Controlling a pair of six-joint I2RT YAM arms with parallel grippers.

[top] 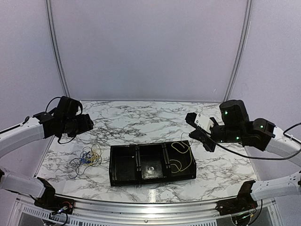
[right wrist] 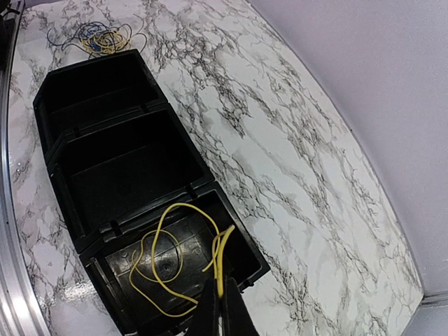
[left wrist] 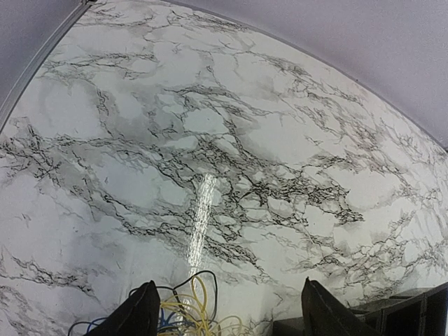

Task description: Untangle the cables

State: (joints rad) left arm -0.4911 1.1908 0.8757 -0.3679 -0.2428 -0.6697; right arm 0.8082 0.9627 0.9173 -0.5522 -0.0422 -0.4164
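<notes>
Thin yellow wire loop (right wrist: 220, 262), clenched in right gripper (right wrist: 220, 308), trails into black plastic tray (right wrist: 105, 168). Yellow, blue and dark wire tangle (top: 87, 157) lies left of tray. Left gripper (left wrist: 229, 283) released.

Glossy marble-patterned table (left wrist: 210, 140), black tray (top: 150, 181) seemingly moulded plastic, faintly shiny, thin smooth-coated cables (top: 89, 157) lower left.

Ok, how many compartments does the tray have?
3, side by side: left compartment, middle compartment, right compartment holding a yellow cable. None hidden.
</notes>
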